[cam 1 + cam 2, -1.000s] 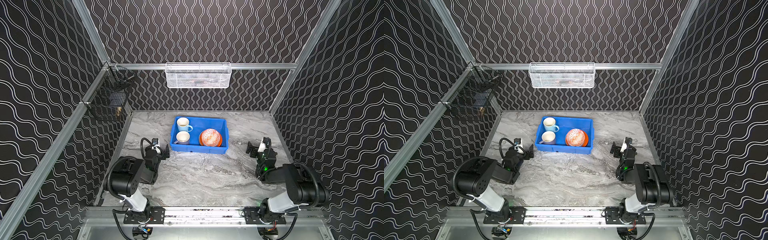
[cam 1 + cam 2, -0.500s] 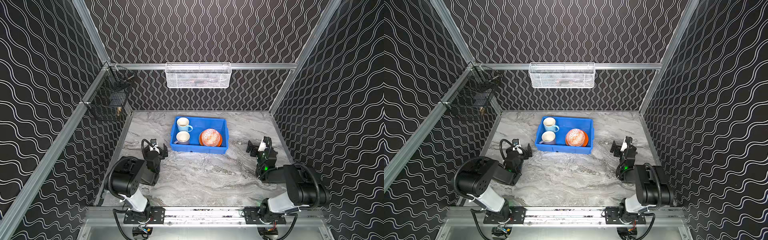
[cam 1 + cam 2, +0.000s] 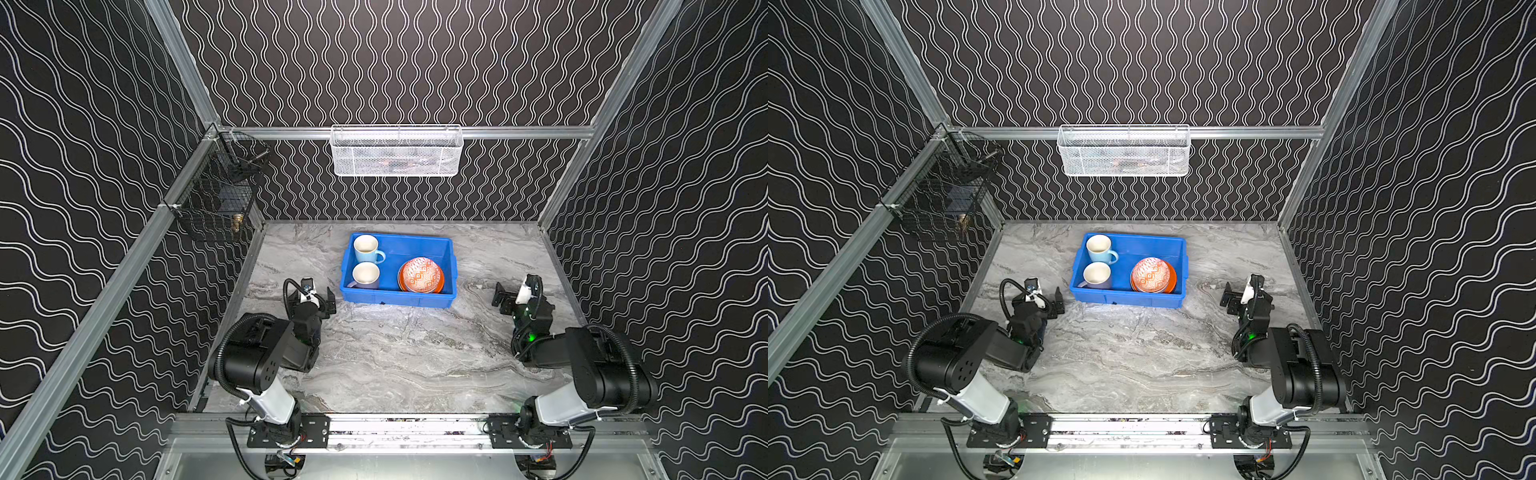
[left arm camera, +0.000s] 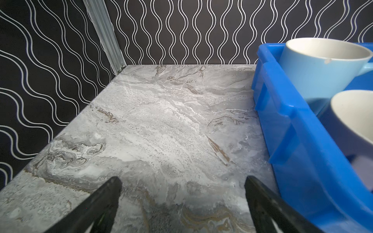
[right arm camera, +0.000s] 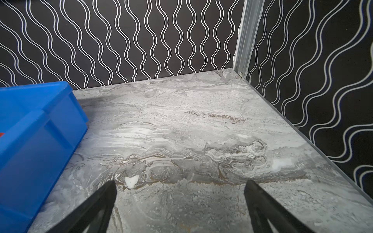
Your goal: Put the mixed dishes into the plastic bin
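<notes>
Bin (image 3: 399,297), bright blue, just the one, sits on the marble table (image 3: 395,365) toward twelve o'clock. Two mugs stand along its nine o'clock side: the light blue mug (image 3: 366,249) in the far corner, the lavender mug (image 3: 365,276) just beside it, nearer me. At its four o'clock corner one patterned bowl (image 3: 419,274) rests on one orange plate (image 3: 441,285); anything beneath that I can't make out. The left gripper (image 4: 182,179) stands at the bin's eight o'clock, the right gripper (image 5: 179,182) at its four o'clock, both with jaws spread wide and empty. One white mesh basket (image 3: 397,156) hangs at twelve, one black wire basket (image 3: 216,199) at ten.
</notes>
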`<state>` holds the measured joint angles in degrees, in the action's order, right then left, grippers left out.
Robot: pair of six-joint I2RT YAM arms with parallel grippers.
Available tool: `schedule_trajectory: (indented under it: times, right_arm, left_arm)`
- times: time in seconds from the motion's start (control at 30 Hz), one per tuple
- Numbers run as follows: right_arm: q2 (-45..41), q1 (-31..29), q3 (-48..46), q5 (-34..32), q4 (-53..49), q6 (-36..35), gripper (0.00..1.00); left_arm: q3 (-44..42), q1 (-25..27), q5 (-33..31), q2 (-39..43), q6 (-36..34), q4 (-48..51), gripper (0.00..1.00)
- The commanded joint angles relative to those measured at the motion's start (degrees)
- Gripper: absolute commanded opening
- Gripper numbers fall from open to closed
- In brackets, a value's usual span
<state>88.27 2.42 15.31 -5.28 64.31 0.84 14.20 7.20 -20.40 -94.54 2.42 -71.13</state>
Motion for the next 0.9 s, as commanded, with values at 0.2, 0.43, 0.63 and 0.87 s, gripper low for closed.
schedule_trajectory:
  times: [0.2,0.43,0.63,0.87]
  right_arm:
    - [0.13,-0.04,-0.12,0.18,3.40,-0.58,0.99]
    - [0.10,0.00,-0.06,0.13,3.14,-0.57,0.99]
    - [0.07,0.04,-0.02,0.09,3.06,-0.51,0.99]
    - [0.06,0.04,-0.02,0.05,3.18,-0.54,0.99]
  left_arm:
    - [-0.09,0.16,-1.04,-0.20,-0.87,-2.87,0.99]
    - [-0.08,0.18,-1.26,-0.29,-1.11,-3.07,0.99]
    - [-1.18,2.03,-2.19,-0.72,-2.87,-5.84,0.99]
    - [-0.44,2.03,-1.94,-0.50,-2.46,-4.27,0.99]
